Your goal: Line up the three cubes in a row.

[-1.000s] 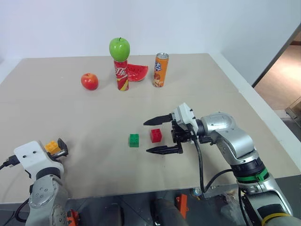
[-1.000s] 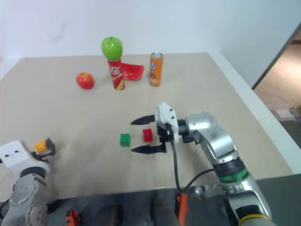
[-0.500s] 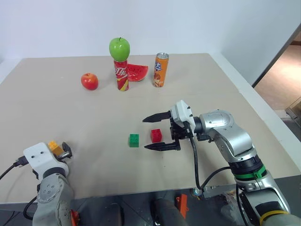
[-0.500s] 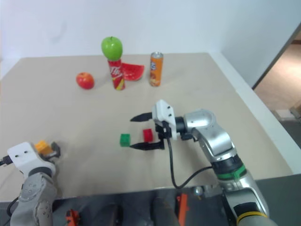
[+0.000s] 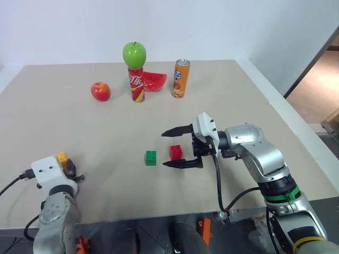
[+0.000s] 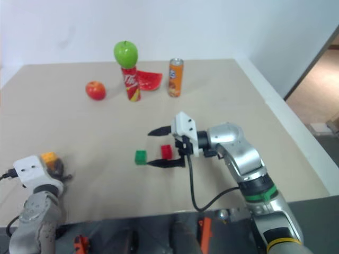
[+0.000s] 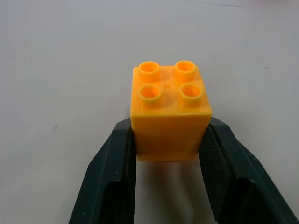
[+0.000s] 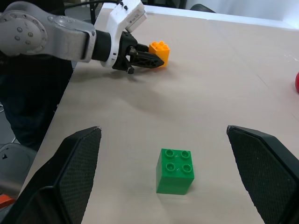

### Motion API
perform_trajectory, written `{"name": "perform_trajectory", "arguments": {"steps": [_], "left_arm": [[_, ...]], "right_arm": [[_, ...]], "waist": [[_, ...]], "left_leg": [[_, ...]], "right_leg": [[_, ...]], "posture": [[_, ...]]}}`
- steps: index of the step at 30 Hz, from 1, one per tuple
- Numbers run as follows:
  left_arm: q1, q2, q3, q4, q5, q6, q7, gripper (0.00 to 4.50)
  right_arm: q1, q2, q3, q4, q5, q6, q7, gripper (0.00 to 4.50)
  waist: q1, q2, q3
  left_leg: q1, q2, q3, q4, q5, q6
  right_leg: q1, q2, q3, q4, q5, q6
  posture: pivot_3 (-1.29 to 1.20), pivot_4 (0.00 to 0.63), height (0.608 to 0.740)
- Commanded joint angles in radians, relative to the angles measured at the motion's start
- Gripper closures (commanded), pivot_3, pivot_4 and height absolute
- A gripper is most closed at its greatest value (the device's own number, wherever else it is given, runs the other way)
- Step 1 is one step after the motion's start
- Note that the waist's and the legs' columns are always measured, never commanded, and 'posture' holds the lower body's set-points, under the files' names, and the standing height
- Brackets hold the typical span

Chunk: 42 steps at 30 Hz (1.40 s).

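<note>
Nearest, the left gripper [image 7: 168, 186] is clamped on the yellow-orange studded plastic cube [image 7: 170, 112] (studs up), low over the beige worktop [image 5: 106, 127] well left of the small green studded plastic cube [image 5: 151, 157]. Just right of the green cube sits the red studded plastic cube [image 5: 176, 152], between the wide-spread fingers of the right gripper [image 5: 177, 147], which holds nothing. Beyond the green cube stands a red soda can [image 5: 136, 84] with a green apple [image 5: 134, 54] on top.

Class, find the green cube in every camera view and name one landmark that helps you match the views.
Left eye view: green cube on the table, beside the red cube.
Right eye view, again beside the red cube.
Left wrist view: not in it.
Right wrist view, between the open fingers.
Shared landmark: the orange cube in the left gripper.
</note>
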Motion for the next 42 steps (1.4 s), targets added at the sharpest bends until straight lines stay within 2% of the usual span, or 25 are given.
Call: {"name": "perform_trajectory", "arguments": {"steps": [1, 5, 8, 12, 14, 18, 24, 31, 42], "left_arm": [[0.015, 0.123, -0.057, -0.006, -0.026, -0.068, -0.187, 3.19], [0.000, 0.347, -0.123, 0.067, -0.087, -0.157, -0.521, 3.19], [-0.072, 0.502, -0.172, 0.183, -0.129, -0.225, -0.758, 3.19], [-0.231, 0.649, -0.260, 0.382, -0.121, -0.339, -1.024, 3.19], [-0.317, 0.692, -0.310, 0.478, -0.112, -0.388, -1.137, 3.19], [-0.466, 0.718, -0.393, 0.623, -0.106, -0.471, -1.319, 3.19], [-0.580, 0.683, -0.465, 0.731, -0.093, -0.528, -1.438, 3.19], [-0.602, 0.641, -0.500, 0.756, -0.080, -0.559, -1.472, 3.19], [-0.592, 0.659, -0.463, 0.799, -0.067, -0.587, -1.443, 3.19]], "right_arm": [[-0.012, -0.002, -0.010, -0.018, -0.003, -0.017, -0.002, 0.00], [-0.021, -0.004, -0.020, -0.020, -0.003, -0.015, -0.011, 0.00], [-0.022, -0.011, -0.025, -0.043, 0.012, 0.006, -0.011, 0.00], [-0.010, -0.022, -0.023, -0.067, 0.012, 0.016, -0.014, 0.00], [-0.003, -0.027, -0.026, -0.072, 0.007, 0.019, -0.021, 0.00], [0.013, -0.041, -0.034, -0.085, 0.002, 0.022, -0.040, 0.00], [0.040, -0.059, -0.045, -0.118, 0.007, 0.036, -0.075, 0.00], [0.069, -0.084, -0.058, -0.155, 0.013, 0.060, -0.107, 0.00], [0.084, -0.114, -0.072, -0.169, 0.024, 0.075, -0.110, 0.00]], "waist": [[0.000, 0.000, 0.000], [0.000, 0.000, 0.000], [0.001, 0.002, 0.001], [0.001, 0.002, 0.001], [0.001, 0.002, 0.002], [0.000, 0.003, 0.002], [0.001, 0.003, 0.002], [0.000, 0.003, 0.002], [0.000, 0.003, 0.002]], "left_leg": [[0.000, 0.000, 0.000, 0.000, 0.000, 0.000], [0.000, 0.000, 0.000, 0.000, 0.000, 0.000], [-0.001, 0.000, 0.000, -0.001, 0.000, 0.000], [-0.002, 0.001, 0.001, -0.001, 0.000, 0.000], [-0.003, 0.001, 0.001, -0.002, 0.000, 0.000], [-0.004, 0.001, 0.001, -0.003, 0.000, 0.000], [-0.005, 0.001, 0.000, -0.003, -0.001, 0.001], [-0.005, 0.001, 0.000, -0.002, -0.001, 0.001], [-0.005, 0.001, 0.000, -0.001, -0.001, 0.001]], "right_leg": [[0.000, 0.000, 0.000, 0.000, 0.000, -0.001], [-0.001, 0.000, 0.000, 0.000, -0.001, -0.002], [-0.002, 0.000, -0.001, 0.000, -0.001, -0.003], [-0.003, 0.000, -0.001, 0.000, -0.002, -0.003], [-0.003, -0.001, -0.001, 0.000, -0.003, -0.003], [-0.004, -0.001, -0.002, 0.000, -0.001, 0.000], [-0.005, 0.000, -0.002, 0.000, -0.002, 0.001], [-0.005, 0.000, -0.002, 0.000, -0.002, 0.002], [-0.005, 0.000, -0.002, 0.001, -0.001, 0.002]], "posture": [[0.00, 0.150, 0.740], [0.00, 0.150, 0.740], [0.00, 0.150, 0.740], [0.00, 0.150, 0.740], [0.00, 0.150, 0.740], [0.00, 0.150, 0.740], [0.00, 0.150, 0.740], [0.00, 0.150, 0.740], [0.00, 0.150, 0.740]]}}
